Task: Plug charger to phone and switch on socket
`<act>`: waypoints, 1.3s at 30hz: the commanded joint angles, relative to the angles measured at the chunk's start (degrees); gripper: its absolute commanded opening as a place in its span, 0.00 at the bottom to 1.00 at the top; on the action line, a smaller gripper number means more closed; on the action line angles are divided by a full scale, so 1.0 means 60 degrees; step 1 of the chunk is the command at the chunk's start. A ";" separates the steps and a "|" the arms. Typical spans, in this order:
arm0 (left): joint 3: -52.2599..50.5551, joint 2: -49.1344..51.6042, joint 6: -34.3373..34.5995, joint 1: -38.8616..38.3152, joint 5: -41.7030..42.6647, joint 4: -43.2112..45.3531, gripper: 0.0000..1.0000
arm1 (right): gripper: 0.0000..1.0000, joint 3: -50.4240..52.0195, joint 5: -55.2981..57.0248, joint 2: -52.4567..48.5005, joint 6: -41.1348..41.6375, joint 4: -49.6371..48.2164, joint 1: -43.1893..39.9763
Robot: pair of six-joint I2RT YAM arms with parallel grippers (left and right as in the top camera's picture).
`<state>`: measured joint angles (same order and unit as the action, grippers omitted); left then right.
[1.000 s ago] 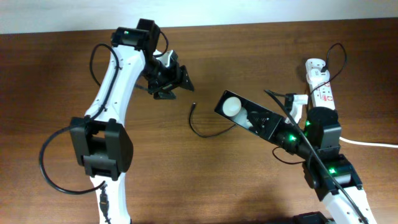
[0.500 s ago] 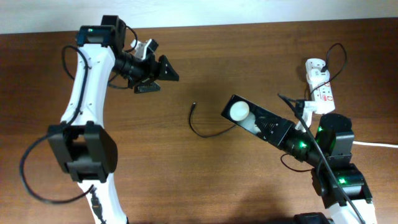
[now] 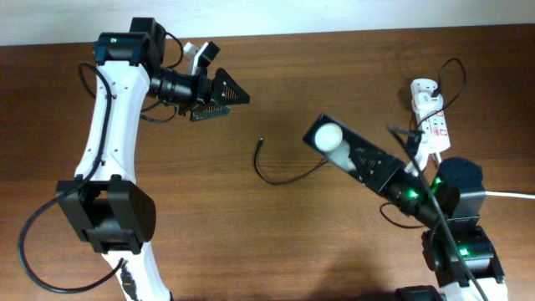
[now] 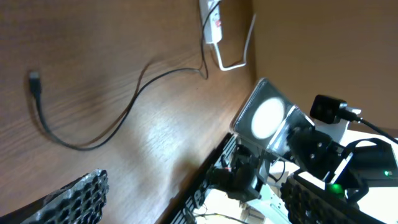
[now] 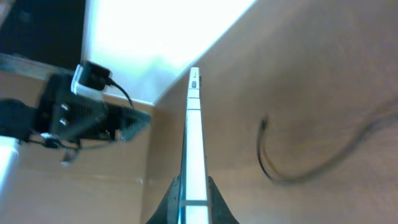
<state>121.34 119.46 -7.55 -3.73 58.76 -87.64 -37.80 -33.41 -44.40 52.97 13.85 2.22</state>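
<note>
The black phone [image 3: 344,149] is held off the table in my right gripper [image 3: 378,172], which is shut on its lower end; a round white shape shows on the screen. In the right wrist view the phone [image 5: 194,137] is edge-on between the fingers [image 5: 193,198]. The black charger cable [image 3: 280,177] lies on the table, its connector tip [image 3: 262,142] free to the left of the phone. My left gripper [image 3: 224,100] is open and empty left of centre, pointing right, well away from the tip [image 4: 34,81]. The white socket strip [image 3: 430,115] lies at the far right.
The strip's thick white cord [image 3: 503,194] runs off the right edge. The brown wooden table [image 3: 276,242] has bare wood between the arms. The left wrist view shows the strip [image 4: 213,18] far off and the held phone [image 4: 267,117].
My left arm has swung back to the left and its gripper now points right. My right gripper has carried the phone a little to the right.
</note>
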 commanded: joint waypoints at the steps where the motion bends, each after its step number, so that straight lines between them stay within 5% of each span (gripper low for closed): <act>1: 0.0018 -0.0164 -0.0222 -0.0011 0.0535 0.0142 0.94 | 0.04 -0.0200 0.0219 -0.0393 0.0794 -0.1322 -0.0058; 8: 0.0018 -0.0164 -0.0219 -0.0058 0.0568 0.0240 0.95 | 0.04 -0.0208 0.0015 -0.1315 0.1836 -0.4674 -0.0062; 19: 0.0018 -0.0164 -0.0222 -0.0058 0.0525 0.0284 0.98 | 0.04 -0.0918 0.1836 -0.1370 0.2259 -0.4801 -0.0062; 39: 0.0018 -0.0164 -0.0215 -0.0109 0.0495 0.0506 0.99 | 0.04 -0.2430 0.2098 -0.1319 0.0095 -0.0729 0.0568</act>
<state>121.34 119.46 -7.75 -3.97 61.08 -85.10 -50.39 -21.63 -51.42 56.31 9.58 5.30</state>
